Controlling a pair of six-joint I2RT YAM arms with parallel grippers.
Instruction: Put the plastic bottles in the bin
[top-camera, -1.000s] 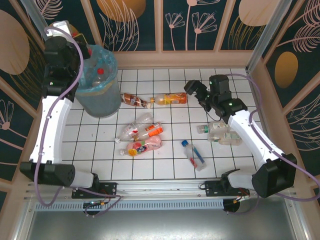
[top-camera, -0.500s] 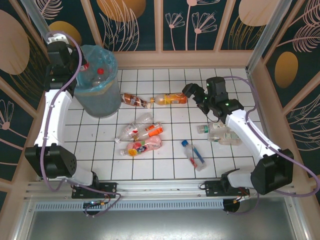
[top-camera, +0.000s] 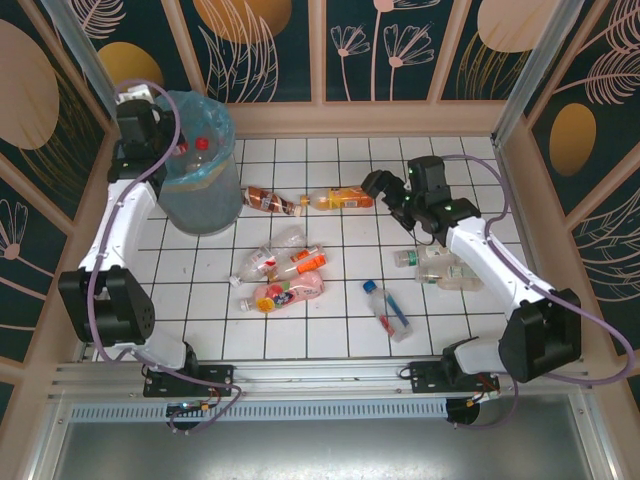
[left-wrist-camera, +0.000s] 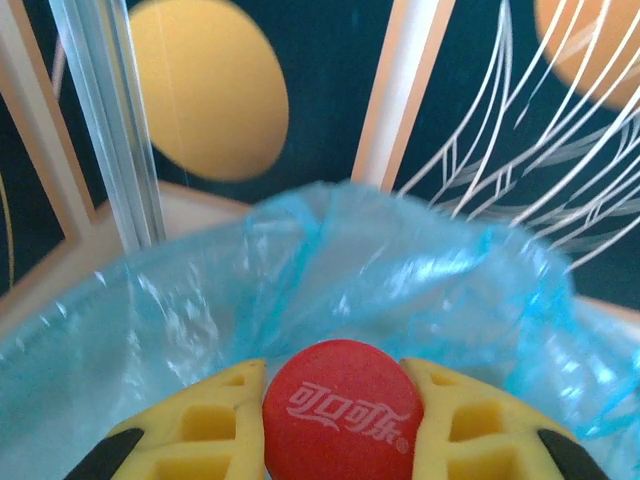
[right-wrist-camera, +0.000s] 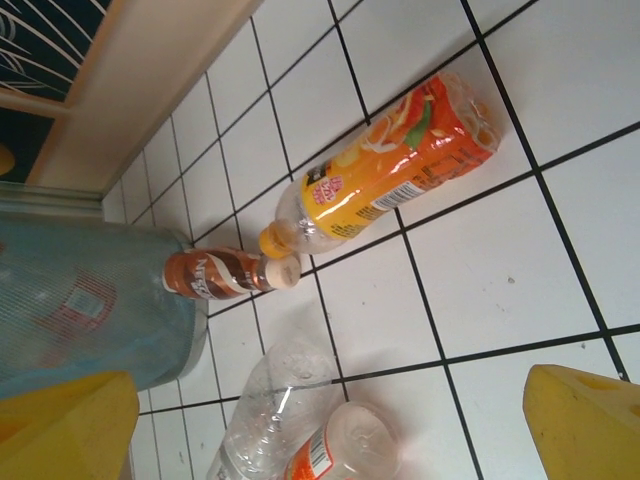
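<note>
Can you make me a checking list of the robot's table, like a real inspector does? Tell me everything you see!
Surface: white tiled table, flat, no spills seen.
Job's things: roughly nine bottles lie on the tiles, among them an orange bottle and a pink bottle. The grey bin with its blue bag stands far left, with a few bottles inside.
Clutter: nothing seen.
Grippers: left gripper shut on a red-capped bottle over the bin. Right gripper open, holding nothing, near the orange bottle.
Cables: lilac cables run along both arms, none caught on bottles.
Surroundings: dark flowered wall panels in wooden frames; metal rail at the near edge.
</note>
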